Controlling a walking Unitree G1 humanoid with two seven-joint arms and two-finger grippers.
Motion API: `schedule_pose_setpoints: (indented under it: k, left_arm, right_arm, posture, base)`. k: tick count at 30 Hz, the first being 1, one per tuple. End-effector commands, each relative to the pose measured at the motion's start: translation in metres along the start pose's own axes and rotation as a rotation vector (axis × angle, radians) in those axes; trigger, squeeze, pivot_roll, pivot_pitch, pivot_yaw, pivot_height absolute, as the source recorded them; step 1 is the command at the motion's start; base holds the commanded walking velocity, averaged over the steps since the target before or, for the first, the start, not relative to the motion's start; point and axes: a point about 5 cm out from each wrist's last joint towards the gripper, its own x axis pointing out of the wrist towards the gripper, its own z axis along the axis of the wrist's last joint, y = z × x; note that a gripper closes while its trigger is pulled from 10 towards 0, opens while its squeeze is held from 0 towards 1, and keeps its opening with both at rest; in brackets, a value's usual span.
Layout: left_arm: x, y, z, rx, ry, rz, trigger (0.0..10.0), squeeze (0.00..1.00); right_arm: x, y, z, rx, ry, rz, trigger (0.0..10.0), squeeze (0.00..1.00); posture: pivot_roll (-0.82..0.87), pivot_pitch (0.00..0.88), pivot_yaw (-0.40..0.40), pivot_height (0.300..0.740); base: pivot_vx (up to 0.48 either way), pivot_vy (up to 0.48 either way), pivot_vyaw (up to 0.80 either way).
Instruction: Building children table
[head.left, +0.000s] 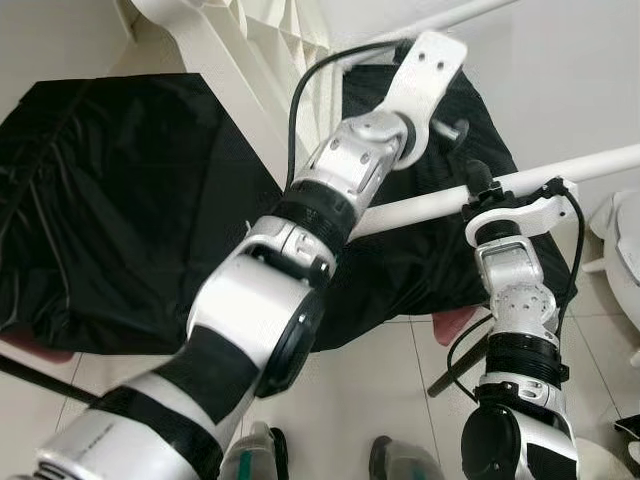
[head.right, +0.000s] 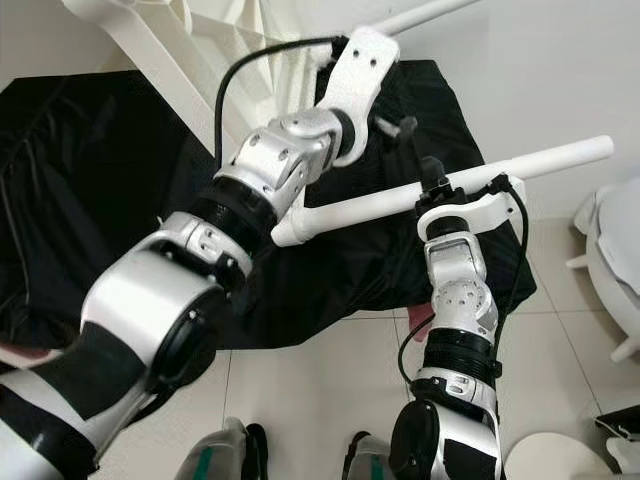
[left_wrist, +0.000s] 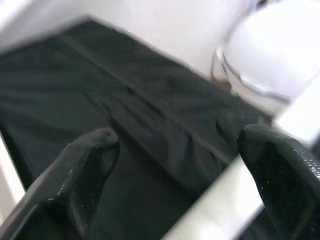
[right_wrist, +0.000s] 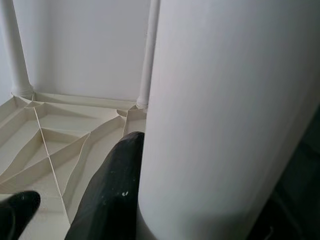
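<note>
1. Held in the right pincer (head.left: 478, 190): a loose white table leg (head.right: 540, 160), clamped near its middle and lying almost level in the air, over the right edge of the black cloth (head.left: 120, 200) and out past it above the tiled floor (head.left: 390, 380).
2. In the right wrist view, pressed one black finger (right_wrist: 115, 190) flat against the leg's round wall. Other finger visible at the lower left, clear of the tube, but grip judged closed and firm.
3. Raised high at the end of the bent left arm: the left pincer (left_wrist: 175, 145), spread wide and holding nothing. Passed just beside one of its fingers a pale bar, too blurred to tell whether touching.
4. Found the table top (right_wrist: 75, 145) turned ribbed side toward the right, standing across the middle of the cloth, tilted rather than flat.
5. Noted two legs already seated in its corner sockets, one (right_wrist: 11, 50) at a far corner and another (right_wrist: 147, 55) next along the same edge.
6. Judged the step in hand as fitting a further leg, partly done, with the loose one carried but not yet at a socket.
7. Called for next, by that reading:
   - swinging the held leg end-on toward a free corner socket;
   - bracing the table top with the free pincer;
   - pushing straight along the leg's own axis, since a skewed entry would likely jam in the socket.
</note>
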Motion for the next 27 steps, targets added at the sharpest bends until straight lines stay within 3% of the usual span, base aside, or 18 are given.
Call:
schedule_pose_setpoints:
  k: [1,3,6,9,11,12,15,21,26,27]
  left_arm:
    - [-0.003,-0.005,-0.008,0.012,0.021,-0.046,10.0,0.0]
    - [-0.005,-0.004,-0.012,0.011,0.019,-0.063,10.0,0.0]
    - [-0.018,-0.005,-0.023,0.014,-0.005,-0.189,10.0,0.0]
    - [-0.02,-0.005,-0.024,0.012,-0.004,-0.205,10.0,0.0]
    - [-0.026,-0.003,-0.037,0.137,0.022,-0.23,10.0,0.0]
    - [-0.026,-0.003,-0.037,0.137,0.022,-0.23,10.0,0.0]
    - [-0.034,-0.006,-0.051,0.241,0.082,-0.264,10.0,0.0]
    - [-0.038,-0.01,-0.058,0.324,0.114,-0.266,10.0,0.0]
    - [-0.033,-0.008,-0.059,0.387,0.147,-0.195,10.0,0.0]
    - [-0.031,-0.007,-0.059,0.402,0.151,-0.173,10.0,0.0]
  right_arm:
    - [-0.016,-0.051,-0.041,-0.129,0.229,-0.242,10.0,0.0]
    - [-0.016,-0.05,-0.042,-0.132,0.233,-0.239,10.0,0.0]
    - [-0.014,-0.045,-0.044,-0.134,0.241,-0.22,10.0,0.0]
    - [-0.014,-0.044,-0.044,-0.136,0.243,-0.215,10.0,0.0]
    - [-0.013,-0.043,-0.043,-0.134,0.243,-0.206,10.0,0.0]
    - [-0.013,-0.043,-0.043,-0.134,0.243,-0.206,10.0,0.0]
    - [-0.014,-0.047,-0.042,-0.129,0.241,-0.223,10.0,0.0]
    - [-0.018,-0.052,-0.045,-0.109,0.251,-0.243,10.0,0.0]
    - [-0.02,-0.051,-0.048,-0.09,0.248,-0.236,10.0,0.0]
    - [-0.02,-0.051,-0.048,-0.087,0.247,-0.237,10.0,1.0]
  posture:
    - [0.02,0.102,0.058,0.74]
    - [0.02,0.102,0.052,0.74]
    - [0.03,0.102,0.048,0.74]
    - [0.03,0.102,0.048,0.74]
    - [0.03,0.111,0.047,0.74]
    - [0.03,0.111,0.047,0.74]
    - [0.03,0.122,0.048,0.74]
    - [0.03,0.13,0.054,0.74]
    - [0.03,0.133,0.059,0.74]
    - [0.03,0.133,0.06,0.74]
  base:
    - [0.0,0.0,0.0]
    - [0.0,0.0,0.0]
    - [0.0,0.0,0.0]
    - [0.0,0.0,0.0]
    - [0.0,0.0,0.0]
    - [0.0,0.0,0.0]
    - [0.0,0.0,0.0]
    - [0.0,0.0,0.0]
    - [0.0,0.0,0.0]
    - [0.0,0.0,0.0]
